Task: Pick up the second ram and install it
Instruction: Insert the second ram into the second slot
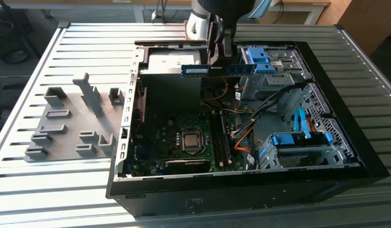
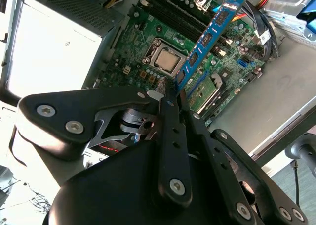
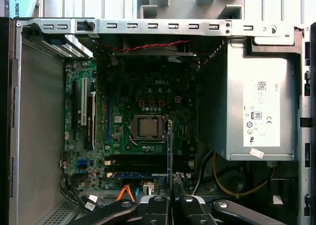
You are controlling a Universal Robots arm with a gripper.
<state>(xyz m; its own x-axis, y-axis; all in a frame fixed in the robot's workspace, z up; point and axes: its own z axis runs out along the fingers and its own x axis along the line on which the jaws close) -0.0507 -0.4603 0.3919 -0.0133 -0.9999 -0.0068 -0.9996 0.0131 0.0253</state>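
exterior view: black claw [image 1: 219, 65] grips the thin, flat blue second ram [image 1: 197, 70].

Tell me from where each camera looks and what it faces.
Exterior view: off the arm, above, looking down on the open black metal computer case on the slatted grey table; gripper shut on the long blue circuit-board strip, the second ram.
Second wrist view: behind the gripper's black linkage, facing the green motherboard.
First wrist view: at the wrist, facing straight into the case; fingers show.
Both wrist views share motherboard and ram.
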